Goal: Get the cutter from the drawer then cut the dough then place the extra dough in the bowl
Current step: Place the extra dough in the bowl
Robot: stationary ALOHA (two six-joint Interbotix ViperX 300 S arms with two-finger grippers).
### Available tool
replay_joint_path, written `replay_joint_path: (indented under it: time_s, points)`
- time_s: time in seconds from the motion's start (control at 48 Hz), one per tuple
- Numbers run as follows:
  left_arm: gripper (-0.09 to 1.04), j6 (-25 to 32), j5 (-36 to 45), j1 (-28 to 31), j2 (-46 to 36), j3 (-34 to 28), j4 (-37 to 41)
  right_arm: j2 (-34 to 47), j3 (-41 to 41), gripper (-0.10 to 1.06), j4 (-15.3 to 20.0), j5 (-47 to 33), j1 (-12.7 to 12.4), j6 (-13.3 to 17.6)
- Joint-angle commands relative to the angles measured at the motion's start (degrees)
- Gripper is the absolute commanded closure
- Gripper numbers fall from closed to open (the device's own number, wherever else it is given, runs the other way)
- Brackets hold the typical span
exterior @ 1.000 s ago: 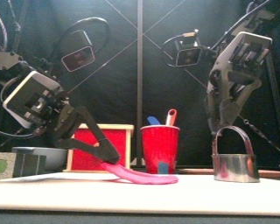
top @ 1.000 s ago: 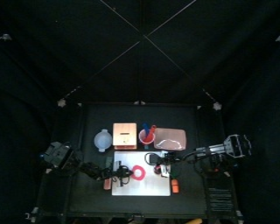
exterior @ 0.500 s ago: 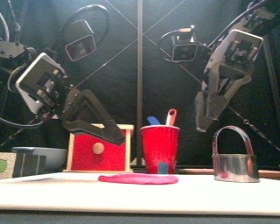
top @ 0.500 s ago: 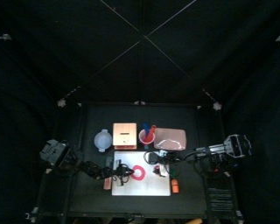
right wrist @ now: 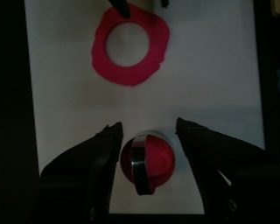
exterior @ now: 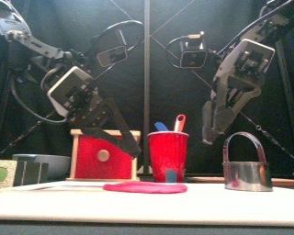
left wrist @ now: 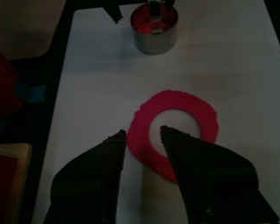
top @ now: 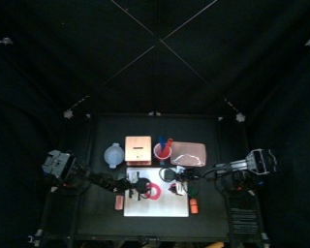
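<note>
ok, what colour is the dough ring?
Pinkish red; the dough ring shows best in the left wrist view.

A small black table (top: 108, 128) fills the lower middle of the top view, its front edge toward the bottom and its back edge meeting the black back curtain (top: 155, 58), which takes up the whole upper half. Black side curtains (top: 26, 165) hang close along the table's left and right edges, closing the booth on three sides, and they swallow nearly all the light, so they read as flat darkness. In the front view the same dark curtain stands as the backdrop beyond the table's back edge.
</note>
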Motion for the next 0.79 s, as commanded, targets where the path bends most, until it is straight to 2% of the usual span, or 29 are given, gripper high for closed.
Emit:
replay_joint_path:
  time_s: [0.021,0.104,0.312,0.792]
  points:
    - [0.11,4.04,1.76,0.62,-2.81,-1.93,-4.48,-0.70,-0.53,0.11,0.00,-0.44,0.09,0.00]
    - [0.08,6.42,2.64,0.70,-4.22,-2.02,-8.00,-0.62,-0.53,0.11,0.00,-0.44,0.09,0.00]
    - [0.08,7.21,5.98,0.97,-3.78,-2.02,-14.33,-0.53,-0.53,0.11,0.00,-0.97,0.00,0.00]
    - [0.08,7.21,10.63,3.87,0.88,-5.54,-14.59,0.97,-0.53,0.11,0.00,-0.97,-0.26,-0.09]
